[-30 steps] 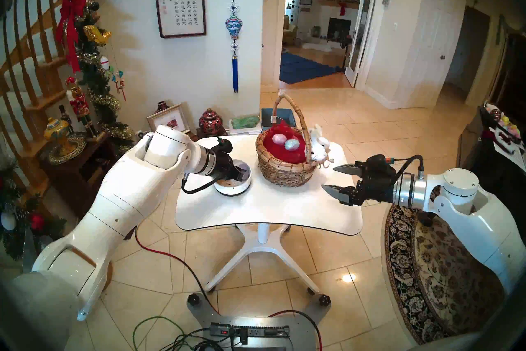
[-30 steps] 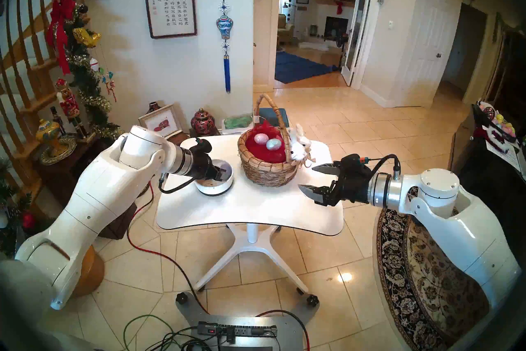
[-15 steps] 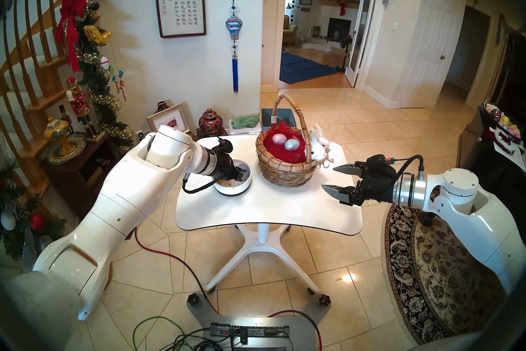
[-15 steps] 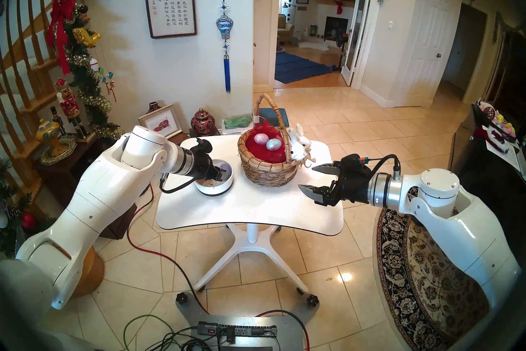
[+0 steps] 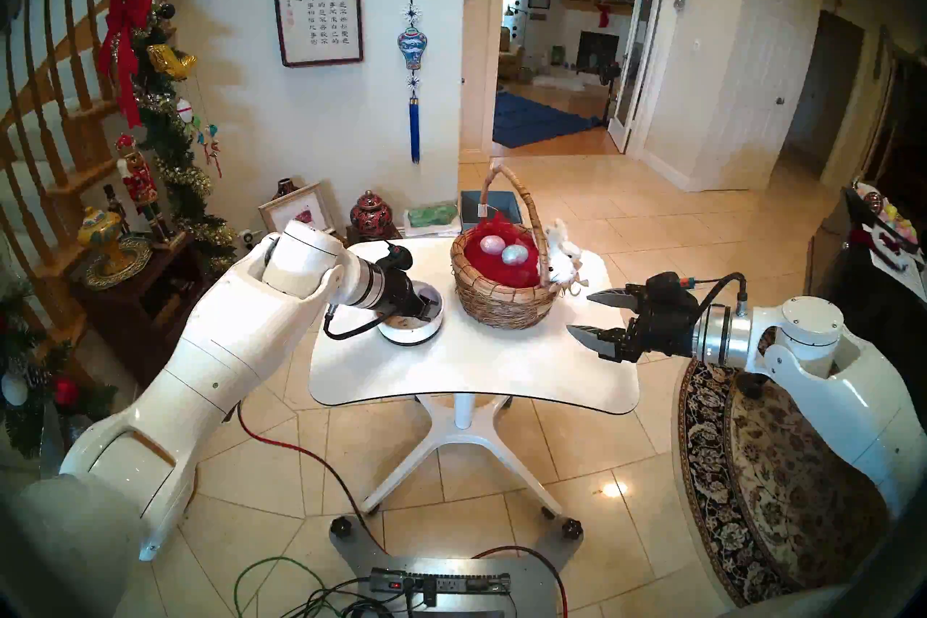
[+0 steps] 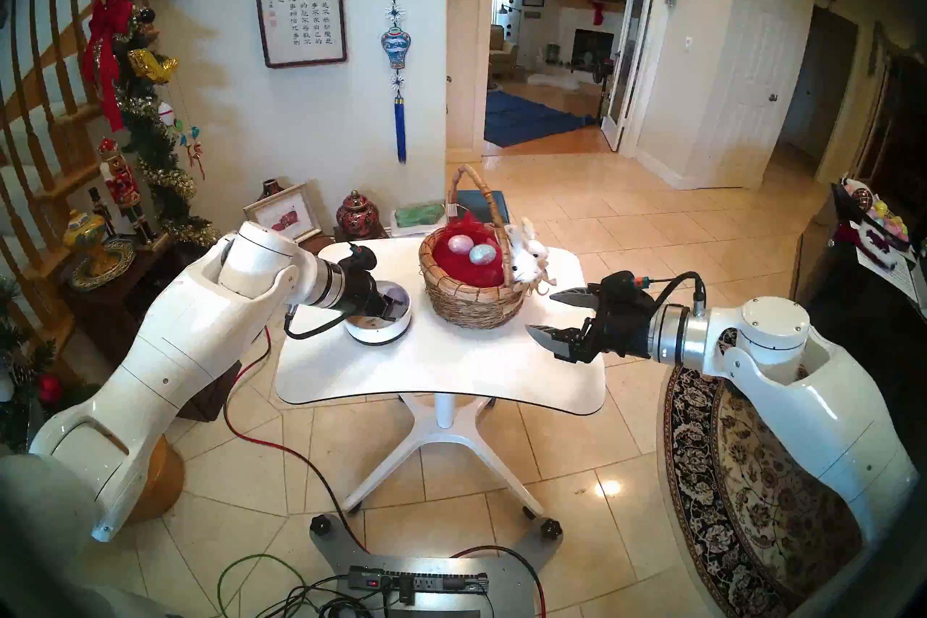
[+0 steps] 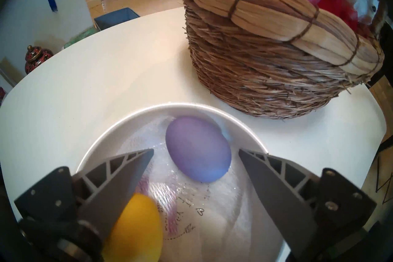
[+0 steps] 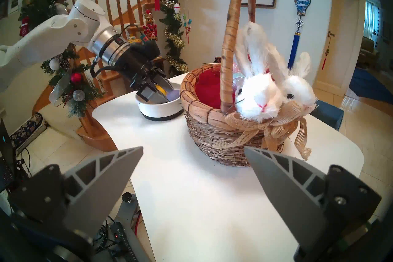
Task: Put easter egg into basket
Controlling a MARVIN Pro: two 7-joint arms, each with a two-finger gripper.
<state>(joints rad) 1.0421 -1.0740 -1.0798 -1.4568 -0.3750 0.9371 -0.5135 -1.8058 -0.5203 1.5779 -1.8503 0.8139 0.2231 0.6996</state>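
Note:
A purple easter egg (image 7: 197, 148) and a yellow one (image 7: 136, 227) lie on a clear wrap in a low white bowl (image 7: 127, 121) at the table's left. My left gripper (image 7: 194, 151) is open inside the bowl, with a finger on each side of the purple egg and small gaps to it. The yellow egg lies partly under the left finger (image 7: 119, 180). The woven basket (image 5: 501, 301) with an arched handle and red lining stands to the bowl's right and holds a pink egg (image 5: 491, 245) and a blue egg (image 5: 515, 255). My right gripper (image 5: 579, 312) hovers open and empty right of the basket.
Two white plush bunnies (image 8: 259, 95) and a burlap bow sit on the basket's rim facing my right gripper. The white table (image 5: 476, 366) stands on a pedestal. A dark side table (image 5: 125, 281) with ornaments is at the left, a power strip (image 5: 441, 584) and cables on the floor.
My left arm has edged a little to the right and forward over the bowl. The right arm, the basket and its eggs have not moved.

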